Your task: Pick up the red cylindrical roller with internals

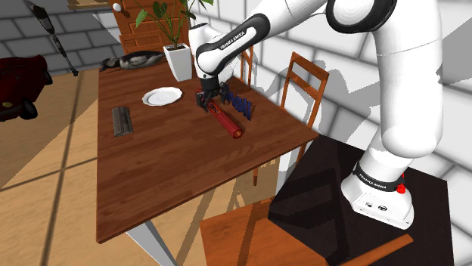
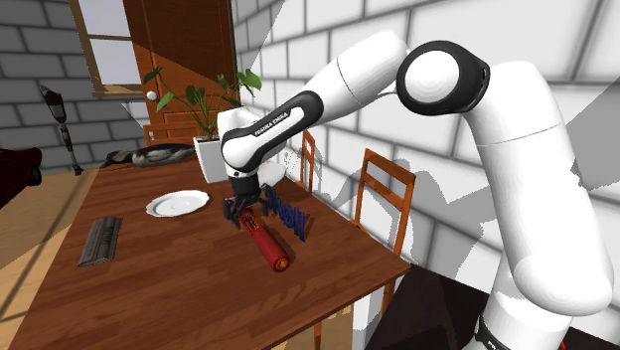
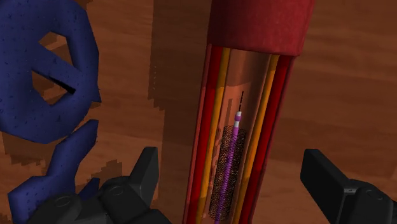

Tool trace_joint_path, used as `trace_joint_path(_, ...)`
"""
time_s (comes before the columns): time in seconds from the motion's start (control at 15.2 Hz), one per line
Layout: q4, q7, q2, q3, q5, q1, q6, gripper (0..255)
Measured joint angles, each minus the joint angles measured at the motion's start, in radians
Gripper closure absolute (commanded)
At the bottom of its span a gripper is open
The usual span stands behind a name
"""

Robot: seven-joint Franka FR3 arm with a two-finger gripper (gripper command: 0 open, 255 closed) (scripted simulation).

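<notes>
- The black fingers [image 3: 147,173] stand wide apart, one on each side of the red roller [image 3: 254,83]. Bare wood shows between each finger and the roller, so they hold nothing.
- The red roller lies flat on the table [image 1: 166,174], near the edge that faces the wall. The fingers are down over its end nearer the plant.
- Seen from the wrist, the roller's side is cut open. Orange and yellow rods run lengthwise around a thin purple-and-white rod and some dark mesh. A solid dark red cap closes the far end.
- A blue object [image 1: 242,104] stands just beside the roller on the wall side. Its shape is hard to make out.
- Farther along the table are a white plate [image 1: 163,97], a dark grey ridged block [image 1: 121,121] and a white pot [image 1: 180,62] with a green plant.
- The table is brown planked wood. A wooden chair [image 1: 307,63] stands between it and a pale brick wall, and a wooden door [image 2: 184,50] is behind the plant.
- A dark heap [image 1: 132,60] at the table's far end cannot be identified.
- The roller's end under the hand is cut off in the wrist view.
</notes>
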Motion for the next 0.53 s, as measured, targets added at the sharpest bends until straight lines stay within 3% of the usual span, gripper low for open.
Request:
trace_joint_path(0.13,-0.01,0.002,0.009,-0.002,-0.003,0.0,0.019,0)
trace_joint_path(0.2,-0.01,0.004,0.012,-0.002,-0.004,0.001,0.022,255)
trace_joint_path(0.53,-0.009,0.006,0.014,-0.003,-0.005,0.002,0.024,255)
